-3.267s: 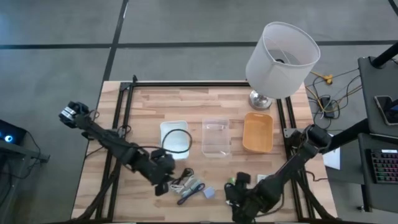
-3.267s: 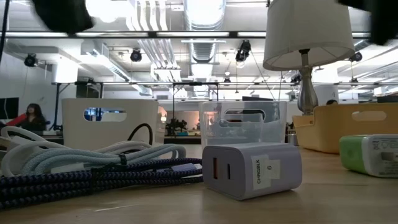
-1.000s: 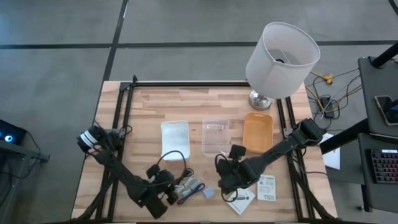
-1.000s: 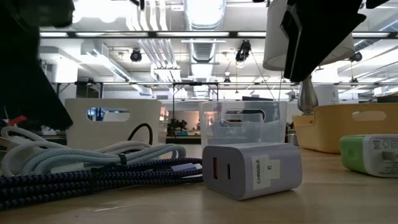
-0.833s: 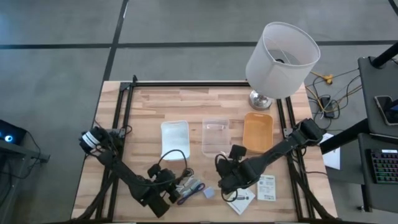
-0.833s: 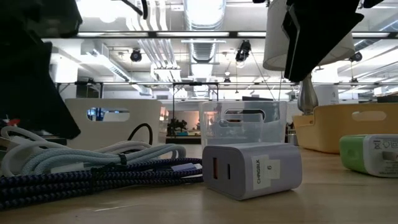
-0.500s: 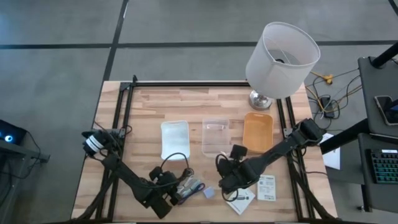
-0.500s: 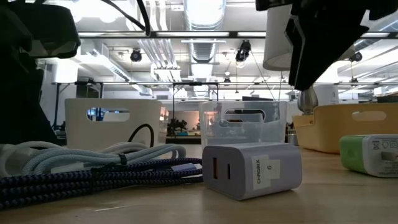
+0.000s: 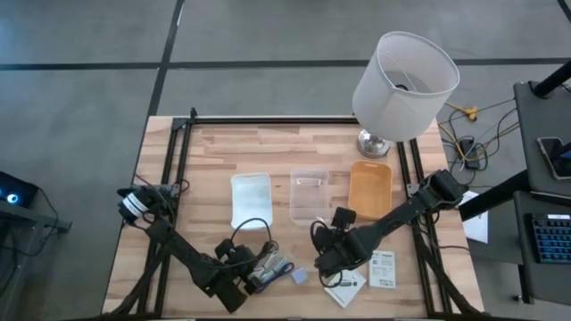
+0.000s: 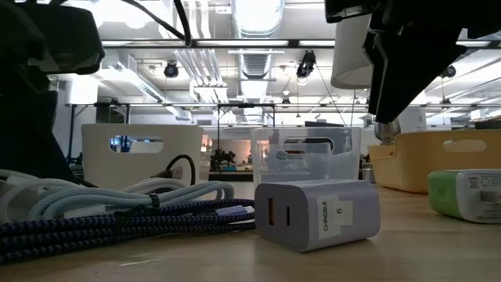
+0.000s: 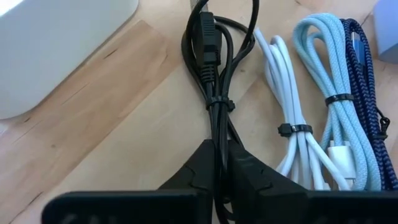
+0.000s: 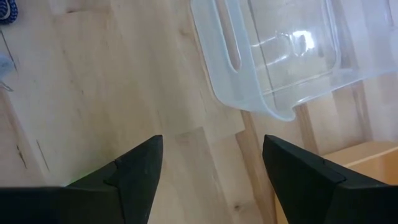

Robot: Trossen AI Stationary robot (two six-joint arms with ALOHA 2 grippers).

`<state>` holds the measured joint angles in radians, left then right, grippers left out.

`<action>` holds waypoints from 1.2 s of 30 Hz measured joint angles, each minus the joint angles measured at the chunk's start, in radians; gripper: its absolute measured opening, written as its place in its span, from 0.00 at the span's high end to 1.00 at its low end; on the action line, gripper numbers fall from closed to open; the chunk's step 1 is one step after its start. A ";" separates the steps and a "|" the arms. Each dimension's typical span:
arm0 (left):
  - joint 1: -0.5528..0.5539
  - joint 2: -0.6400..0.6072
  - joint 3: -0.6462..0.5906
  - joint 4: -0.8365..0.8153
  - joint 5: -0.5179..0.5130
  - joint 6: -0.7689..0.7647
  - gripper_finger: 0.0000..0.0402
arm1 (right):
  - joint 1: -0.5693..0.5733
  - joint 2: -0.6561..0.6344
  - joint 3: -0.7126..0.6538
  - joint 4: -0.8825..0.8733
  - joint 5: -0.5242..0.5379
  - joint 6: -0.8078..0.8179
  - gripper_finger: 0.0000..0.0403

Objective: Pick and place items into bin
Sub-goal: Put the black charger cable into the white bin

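Black cable (image 11: 214,81) pinched inside left gripper (image 11: 219,163).

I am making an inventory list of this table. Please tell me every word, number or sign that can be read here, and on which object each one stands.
"CHARGEUX": label on the light purple charger block, reading sideways; spelling uncertain.
"6": same label, beside the word.
Green-and-white item at the right edge: print on its white label, too small to read.
White packets in the high view: black print, too small to read.
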<state>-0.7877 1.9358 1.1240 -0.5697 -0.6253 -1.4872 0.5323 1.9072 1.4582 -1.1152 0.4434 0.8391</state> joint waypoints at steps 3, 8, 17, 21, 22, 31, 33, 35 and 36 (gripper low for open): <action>0.002 -0.014 -0.002 0.002 0.008 0.001 0.98 | 0.000 0.000 0.000 0.000 -0.001 0.000 0.35; -0.010 -0.112 -0.010 -0.029 0.009 0.042 0.99 | 0.000 -0.001 0.000 -0.001 -0.002 -0.004 0.37; -0.039 -0.412 -0.011 -0.032 -0.120 0.028 0.99 | 0.000 -0.001 0.000 -0.005 -0.002 -0.009 0.40; 0.007 -0.515 -0.039 -0.129 -0.207 -0.277 0.99 | 0.000 -0.001 0.000 -0.008 -0.002 0.005 0.41; 0.020 -0.530 -0.045 -0.171 -0.245 -0.348 0.99 | 0.000 -0.001 0.000 -0.008 -0.002 0.018 0.41; 0.174 -0.587 -0.129 -0.368 -0.230 -0.603 0.99 | 0.000 -0.002 0.000 -0.011 0.005 0.130 0.42; 0.204 -0.572 -0.150 -0.361 -0.219 -0.613 0.99 | -0.001 -0.002 0.000 -0.010 0.009 0.147 0.42; 0.240 -0.568 -0.175 -0.351 -0.211 -0.625 0.97 | 0.000 -0.002 0.000 -0.010 0.010 0.159 0.42; 0.255 -0.569 -0.187 -0.329 -0.211 -0.627 0.95 | 0.000 -0.002 0.000 -0.010 0.010 0.161 0.42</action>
<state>-0.5322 1.3671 0.9372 -0.8982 -0.8360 -2.1142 0.5320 1.9049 1.4582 -1.1252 0.4534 1.0002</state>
